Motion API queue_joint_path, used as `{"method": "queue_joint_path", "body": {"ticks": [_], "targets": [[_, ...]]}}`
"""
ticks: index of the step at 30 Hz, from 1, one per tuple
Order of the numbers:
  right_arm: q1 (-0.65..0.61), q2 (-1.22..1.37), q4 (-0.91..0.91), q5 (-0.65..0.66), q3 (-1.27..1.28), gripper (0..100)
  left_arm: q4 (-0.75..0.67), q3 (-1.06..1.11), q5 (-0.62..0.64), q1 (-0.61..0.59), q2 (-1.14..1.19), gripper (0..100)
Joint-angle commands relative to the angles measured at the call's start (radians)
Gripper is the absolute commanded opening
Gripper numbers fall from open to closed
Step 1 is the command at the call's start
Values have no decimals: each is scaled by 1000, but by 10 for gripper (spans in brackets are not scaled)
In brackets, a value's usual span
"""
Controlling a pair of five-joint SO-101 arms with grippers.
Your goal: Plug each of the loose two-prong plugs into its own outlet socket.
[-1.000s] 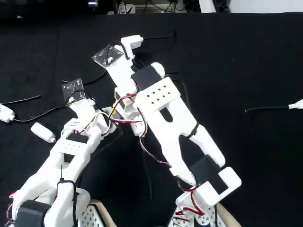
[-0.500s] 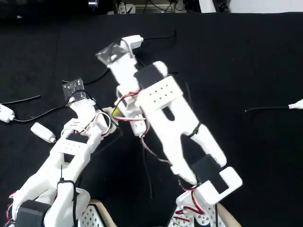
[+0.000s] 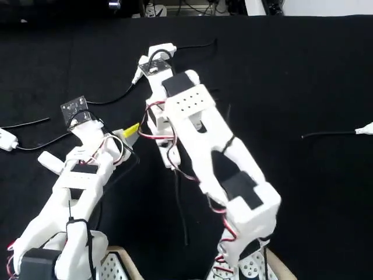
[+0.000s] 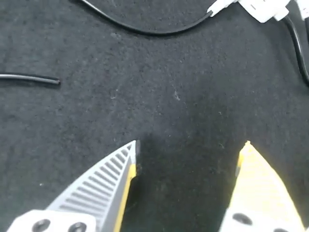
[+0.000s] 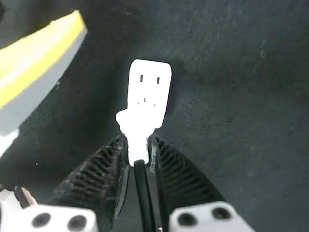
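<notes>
A white socket (image 5: 149,89) with two thin slots faces up on the black table (image 5: 231,72). The right gripper (image 5: 139,147) pinches a white plug's narrow neck, where a black cord (image 5: 141,193) comes out. A white plug (image 3: 366,128) on a wire lies at the table's right edge. Another white piece (image 3: 6,139) lies at the left edge. I cannot tell if it is a plug or a socket.

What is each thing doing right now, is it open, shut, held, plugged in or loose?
Left gripper: open, empty, above the cloth.
Right gripper: shut on a plug's neck.
Socket: not held, both slots empty, nothing plugged in.
Right-edge connector: loose on the cloth, joined to nothing.
Left-edge connector: loose on the cloth, not held.
</notes>
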Motion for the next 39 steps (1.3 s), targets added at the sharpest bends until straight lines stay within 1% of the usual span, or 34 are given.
{"method": "queue_joint_path", "body": {"ticks": [1, 7, 12, 13, 17, 21, 31, 37, 39], "targets": [[14, 71, 52, -31, -148, 12, -14, -13, -8, -8, -15, 329], [14, 174, 110, -68, -266, 12, -15, -13, -8, -8, -14, 329], [14, 200, 112, -86, -309, 12, -15, -13, -8, -7, -14, 329], [14, 200, 112, -106, -315, 12, -15, -13, -8, -7, -14, 329], [21, 205, 114, -161, -308, 12, -15, -13, -8, -5, -14, 329], [18, 200, 114, -166, -272, 12, -15, -13, -8, -7, -14, 329], [31, 200, 114, -242, -239, 12, -17, -15, -8, -7, -14, 329], [37, 200, 109, -250, -225, 12, -17, -15, -8, -7, -14, 329], [37, 202, 107, -272, -225, 12, -17, -15, -8, -7, -14, 329]]}}
